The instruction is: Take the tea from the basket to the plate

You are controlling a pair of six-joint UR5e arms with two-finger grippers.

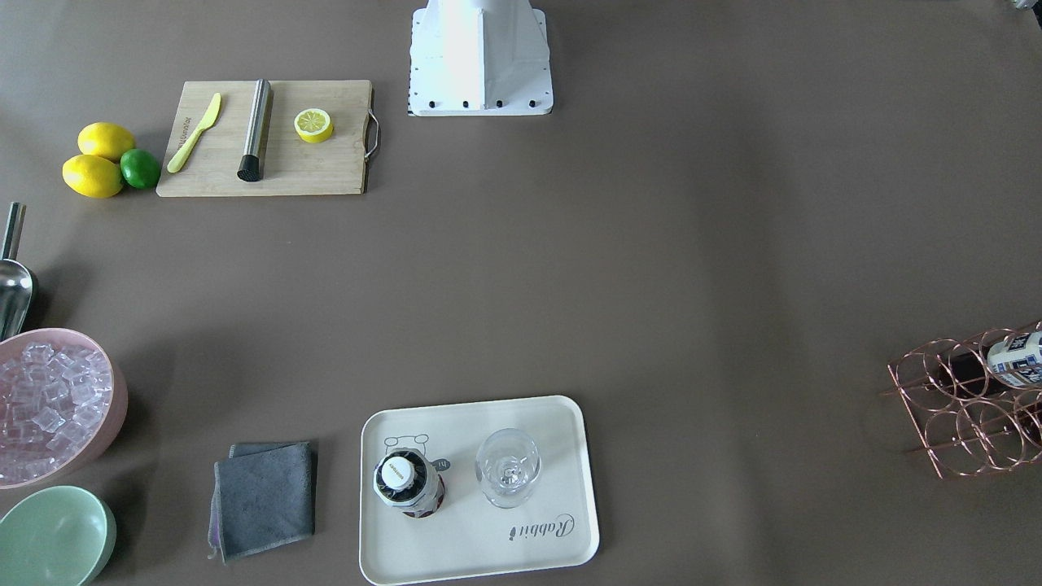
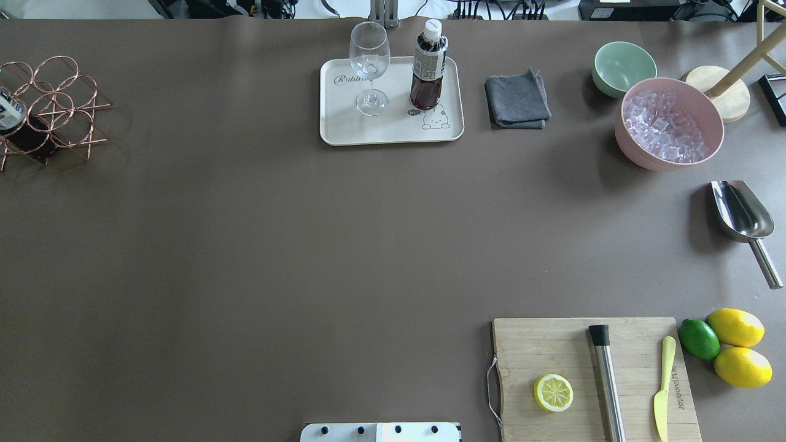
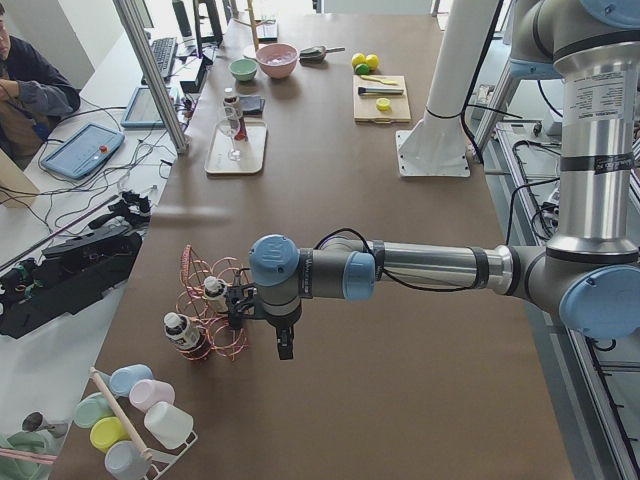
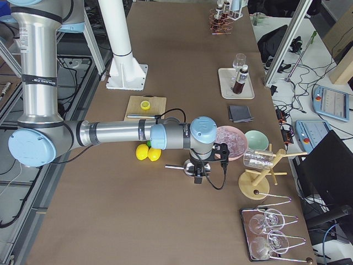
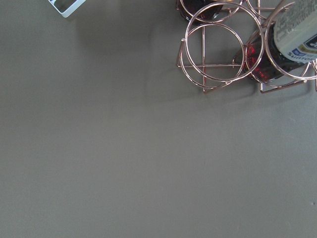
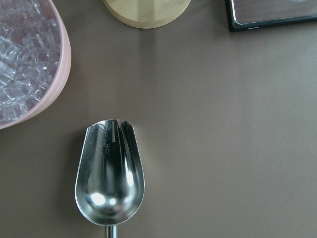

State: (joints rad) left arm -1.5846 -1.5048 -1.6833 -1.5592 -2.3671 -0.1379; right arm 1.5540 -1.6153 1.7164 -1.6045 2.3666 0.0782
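One tea bottle (image 2: 428, 70) with a white cap stands upright on the cream plate (image 2: 393, 132), beside a wine glass (image 2: 369, 67). It also shows in the front view (image 1: 407, 484). The copper wire basket (image 2: 55, 104) at the table's far left holds other tea bottles (image 3: 213, 293); one stands upright in a ring in the left wrist view (image 5: 292, 34). My left gripper (image 3: 283, 345) hangs just beside the basket (image 3: 215, 310); I cannot tell whether it is open or shut. My right gripper (image 4: 198, 178) hovers over the metal scoop (image 6: 110, 176); its state is also unclear.
A grey cloth (image 2: 517, 99), a green bowl (image 2: 623, 66) and a pink bowl of ice (image 2: 668, 123) sit right of the plate. A cutting board (image 2: 592, 374) carries a lemon half, a steel muddler and a knife. Lemons and a lime (image 2: 731, 344) lie beside it.
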